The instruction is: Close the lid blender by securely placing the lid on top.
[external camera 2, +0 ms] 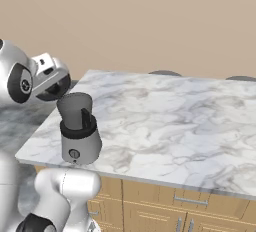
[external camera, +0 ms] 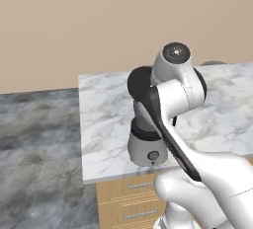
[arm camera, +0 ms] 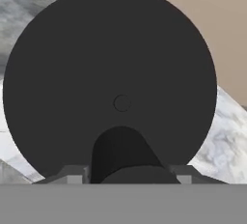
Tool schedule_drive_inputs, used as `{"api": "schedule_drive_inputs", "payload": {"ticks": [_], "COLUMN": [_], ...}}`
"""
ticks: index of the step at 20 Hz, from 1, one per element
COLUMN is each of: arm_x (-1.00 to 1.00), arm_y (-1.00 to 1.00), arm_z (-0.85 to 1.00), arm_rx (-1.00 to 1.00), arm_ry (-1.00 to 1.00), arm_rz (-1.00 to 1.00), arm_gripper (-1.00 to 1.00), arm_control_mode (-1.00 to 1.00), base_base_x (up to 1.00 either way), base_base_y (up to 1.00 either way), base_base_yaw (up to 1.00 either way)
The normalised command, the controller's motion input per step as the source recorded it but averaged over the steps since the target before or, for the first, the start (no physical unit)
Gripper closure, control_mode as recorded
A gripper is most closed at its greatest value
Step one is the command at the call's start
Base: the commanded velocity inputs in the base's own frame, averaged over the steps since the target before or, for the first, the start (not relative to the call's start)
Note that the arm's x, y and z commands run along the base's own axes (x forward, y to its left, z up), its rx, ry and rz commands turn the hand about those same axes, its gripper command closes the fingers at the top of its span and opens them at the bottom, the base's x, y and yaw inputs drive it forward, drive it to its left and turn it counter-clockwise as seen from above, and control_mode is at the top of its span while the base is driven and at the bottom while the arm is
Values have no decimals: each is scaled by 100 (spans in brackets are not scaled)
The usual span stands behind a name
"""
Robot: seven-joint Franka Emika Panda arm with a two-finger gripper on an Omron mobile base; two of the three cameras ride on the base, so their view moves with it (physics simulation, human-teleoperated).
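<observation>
Marble counter (external camera 2: 170, 121) over wooden drawers (external camera 2: 190, 206), beige wall (external camera: 99, 20), grey mottled floor (external camera: 39, 159).

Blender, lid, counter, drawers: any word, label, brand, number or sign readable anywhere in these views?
None.
blender: dial on the base is plain, no markings legible.
lid: plain black disc, no print.
counter and drawers: no lettering.

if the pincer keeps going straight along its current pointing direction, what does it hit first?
Hard to say: the lid it grips blocks the hand view. In the right base view the pincer sits up-left of the blender, apparently aimed sideways over the jar mouth, so likely the jar rim or the counter.
</observation>
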Motion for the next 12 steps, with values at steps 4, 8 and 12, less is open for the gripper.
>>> {"api": "schedule_drive_inputs", "payload": {"ticks": [4,8,12], "arm_x": [12,17,50], "arm_y": [-57,-31,-2], "arm_z": [0,-4,-3], "arm_rx": [5,1,0], "arm_ry": [22,30,31], "arm_rz": [0,0,7], "arm_gripper": [100,100,100], "arm_control_mode": [-100,-100,-100], "base_base_x": [0,0,0], "base_base_y": [0,0,0], "base_base_yaw": [0,0,0]}}
